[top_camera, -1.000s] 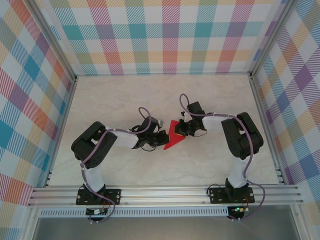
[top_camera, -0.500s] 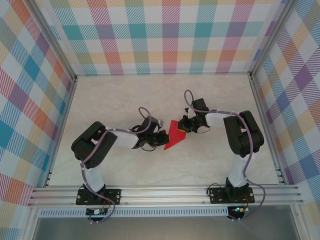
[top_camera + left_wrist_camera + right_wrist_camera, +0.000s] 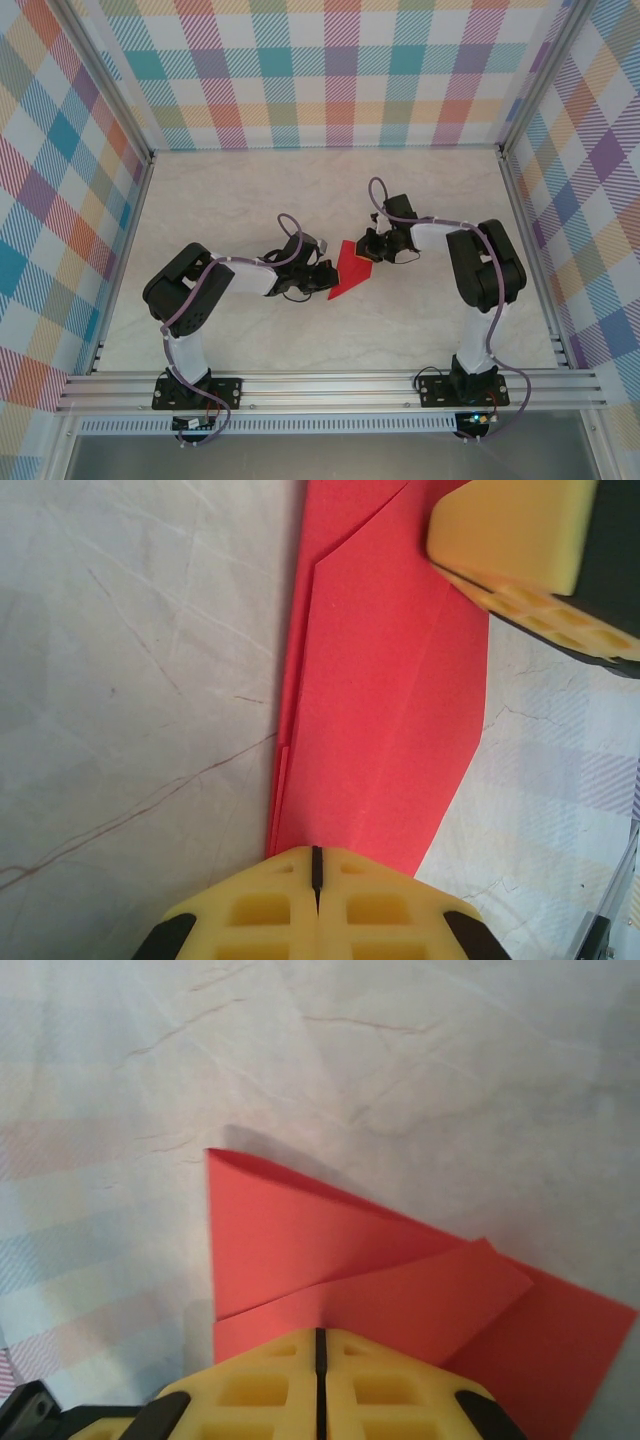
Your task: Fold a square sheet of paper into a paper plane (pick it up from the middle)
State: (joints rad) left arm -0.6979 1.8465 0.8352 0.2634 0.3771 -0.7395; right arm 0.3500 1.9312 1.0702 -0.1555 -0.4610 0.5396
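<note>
— Several folds in, judging by the layered flaps on the square sheet of paper (image 3: 350,270); not a dart yet. Lying flat on the table (image 3: 250,200), between the two arms.
— Grippers?
— Left gripper (image 3: 316,865) closed tight, pressing down on one end of the sheet. Right gripper (image 3: 321,1345) likewise closed, set on the opposite edge. Hard to say whether pinning or pinching.
— Poses?
— Both forearms stretched low and inward, facing each other across the paper.
— Next?
— Probably creasing: keep one side pinned, run the other along the fold line, lightly, to avoid dragging the thin sheet.
</note>
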